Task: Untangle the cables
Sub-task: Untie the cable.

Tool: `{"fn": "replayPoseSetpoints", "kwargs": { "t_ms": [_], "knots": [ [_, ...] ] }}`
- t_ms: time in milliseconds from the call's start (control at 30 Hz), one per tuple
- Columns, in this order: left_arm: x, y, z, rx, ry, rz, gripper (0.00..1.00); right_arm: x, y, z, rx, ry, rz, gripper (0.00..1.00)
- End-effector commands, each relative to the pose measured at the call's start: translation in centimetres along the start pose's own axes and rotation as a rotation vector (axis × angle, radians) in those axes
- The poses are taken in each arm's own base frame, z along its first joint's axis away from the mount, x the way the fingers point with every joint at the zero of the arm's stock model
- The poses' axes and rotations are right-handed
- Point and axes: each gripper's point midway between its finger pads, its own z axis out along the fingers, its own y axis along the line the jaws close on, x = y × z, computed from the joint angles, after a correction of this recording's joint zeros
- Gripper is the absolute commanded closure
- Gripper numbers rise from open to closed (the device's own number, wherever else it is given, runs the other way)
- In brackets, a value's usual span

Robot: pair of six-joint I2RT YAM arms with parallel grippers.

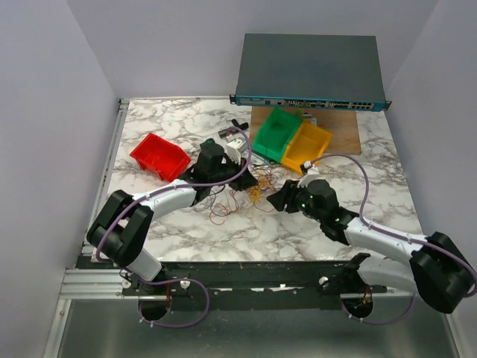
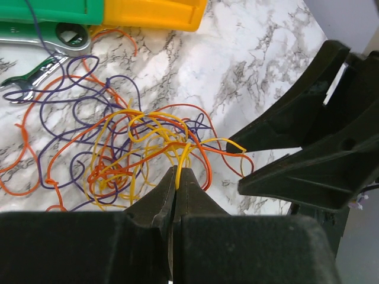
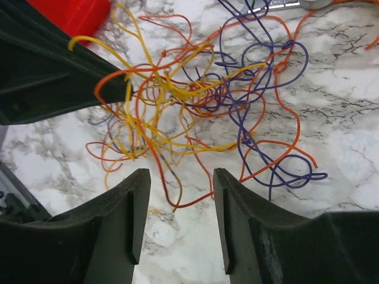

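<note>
Left gripper [image 2: 176, 175] pinches a yellow strand of the cables [image 2: 155, 126]; right gripper [image 3: 182, 180] — half-open — holds nothing.

Two arms [image 1: 160, 200] have white shells, black joints, trailing lilac cables [image 1: 365, 177] and matte black, wedge-shaped fingers [image 3: 127, 213].

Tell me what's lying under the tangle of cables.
Marble table shows through the cables; a wrench passes under one purple strand. Where strands bunch thickest, the surface is covered.

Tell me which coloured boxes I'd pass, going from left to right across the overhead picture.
red bin → green bin → yellow bin
</note>
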Motion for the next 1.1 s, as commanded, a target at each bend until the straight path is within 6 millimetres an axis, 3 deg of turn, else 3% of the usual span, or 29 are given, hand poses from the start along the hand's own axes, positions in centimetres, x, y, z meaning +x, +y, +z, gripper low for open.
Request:
{"fn": "replayPoseSetpoints", "kwargs": {
  "t_ms": [0, 200, 433, 600, 767, 867, 900, 933, 967, 1067],
  "knots": [
    [-0.6, 1.7, 0.1, -0.060, -0.010, -0.037, 1.00, 0.5, -0.3, 1.9, 0.039, 0.040, -0.033, 0.49],
    [-0.3, 2.2, 0.2, -0.055, 0.000, -0.071, 1.00, 0.1, 0.0, 4.3, 0.040, 0.024, -0.003, 0.50],
    [-0.2, 2.2, 0.4, -0.045, 0.004, -0.082, 1.00, 0.5, -1.3, 7.0, 0.119, 0.025, 0.071, 0.46],
    [-0.4, 2.5, 0.0, -0.054, -0.010, -0.087, 1.00, 1.9, -5.2, 7.9, 0.336, 0.025, 0.172, 0.43],
    [-0.7, 2.8, -0.4, -0.056, -0.033, -0.106, 1.00, 3.0, -5.8, 8.6, 0.366, 0.058, 0.202, 0.44],
    [-1.0, 2.9, -0.8, -0.052, -0.055, -0.116, 1.00, 3.2, -6.4, 8.5, 0.403, 0.067, 0.209, 0.58],
    [-1.0, 3.2, -1.0, -0.060, -0.063, -0.119, 1.00, 3.1, -6.5, 8.4, 0.413, 0.062, 0.207, 0.67],
    [-1.0, 3.4, -1.2, -0.068, -0.070, -0.125, 1.00, 3.0, -6.7, 8.2, 0.425, 0.057, 0.201, 0.84],
    [-1.1, 3.7, -1.5, -0.079, -0.081, -0.135, 1.00, 2.6, -7.1, 7.8, 0.451, 0.043, 0.194, 0.93],
    [-1.8, 4.6, -2.7, -0.114, -0.139, -0.158, 1.00, 1.0, -8.2, 6.2, 0.547, -0.010, 0.169, 0.99]
  ]
}}
